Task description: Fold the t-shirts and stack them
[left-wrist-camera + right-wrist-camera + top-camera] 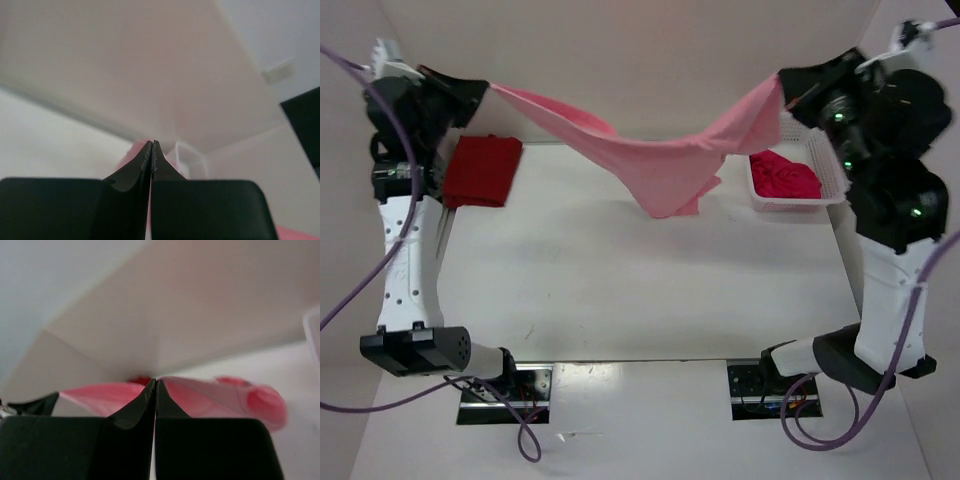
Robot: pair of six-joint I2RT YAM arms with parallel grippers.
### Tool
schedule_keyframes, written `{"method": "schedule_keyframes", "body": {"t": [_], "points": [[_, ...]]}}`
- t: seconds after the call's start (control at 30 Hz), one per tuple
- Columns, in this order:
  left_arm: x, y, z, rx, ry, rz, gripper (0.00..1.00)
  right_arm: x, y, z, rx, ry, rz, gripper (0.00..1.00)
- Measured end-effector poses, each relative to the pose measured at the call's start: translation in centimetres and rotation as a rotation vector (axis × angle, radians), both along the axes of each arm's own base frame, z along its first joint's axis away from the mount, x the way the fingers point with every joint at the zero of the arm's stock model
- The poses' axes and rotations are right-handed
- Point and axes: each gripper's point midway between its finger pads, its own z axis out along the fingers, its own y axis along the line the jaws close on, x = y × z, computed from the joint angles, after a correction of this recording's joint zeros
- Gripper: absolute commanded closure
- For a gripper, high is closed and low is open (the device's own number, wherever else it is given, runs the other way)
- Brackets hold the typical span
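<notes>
- soft, thin light pink shirt (pixel 660 165) hangs in the air toward 12 o'clock, sagging in a wrinkly V
- I've got the left gripper (pixel 488 88) and right gripper (pixel 782 88) each pinched tight on one end of it
- dark red shirt (pixel 480 170) lies folded flat, squarish, at 10 o'clock
- crimson-pink shirt (pixel 785 175) is crumpled in the white mesh basket (pixel 798 205) at 2 o'clock

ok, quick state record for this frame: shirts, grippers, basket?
pink shirt: held in the air between both grippers, middle sagging above the table
left gripper: shut on one end of it
right gripper: shut on the other end
dark red shirt: folded, flat on the left of the table
crimson shirt: bunched in the basket, right side
stack: not started
</notes>
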Motion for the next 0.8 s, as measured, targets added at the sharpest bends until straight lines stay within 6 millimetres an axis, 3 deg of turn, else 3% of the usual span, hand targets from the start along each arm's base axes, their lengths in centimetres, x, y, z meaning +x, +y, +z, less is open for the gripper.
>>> {"method": "schedule_keyframes", "body": {"t": [0.13, 0.27, 0.37, 0.47, 0.57, 0.7, 0.73, 0.8], "points": [[-3.9, 3.0, 10.3, 0.033, -0.215, 0.093, 1.0, -6.0, -2.0, 10.7, 0.062, -0.289, -0.032, 1.0], [-8.1, 2.3, 16.3, 0.056, -0.355, 0.102, 1.0, -10.3, -2.7, 15.0, 0.108, -0.438, -0.005, 1.0], [-9.6, 2.4, 17.3, 0.061, -0.385, 0.125, 1.0, -11.0, -2.8, 16.0, 0.118, -0.477, 0.001, 1.0], [-8.9, 2.7, 14.7, 0.054, -0.332, 0.134, 1.0, -8.5, -1.9, 14.8, 0.091, -0.431, 0.005, 1.0], [-6.2, 3.5, 9.1, 0.037, -0.202, 0.147, 1.0, -3.1, 0.0, 11.7, 0.034, -0.328, 0.008, 1.0], [-1.1, 4.8, -2.1, 0.012, 0.052, 0.168, 1.0, 6.7, 2.9, 5.0, -0.063, -0.154, 0.018, 1.0], [0.2, 5.2, -5.5, 0.004, 0.132, 0.172, 1.0, 9.7, 3.8, 2.3, -0.091, -0.091, 0.024, 1.0], [1.9, 5.6, -10.3, -0.008, 0.246, 0.176, 1.0, 14.7, 5.0, -2.8, -0.139, 0.013, 0.03, 1.0]]}}
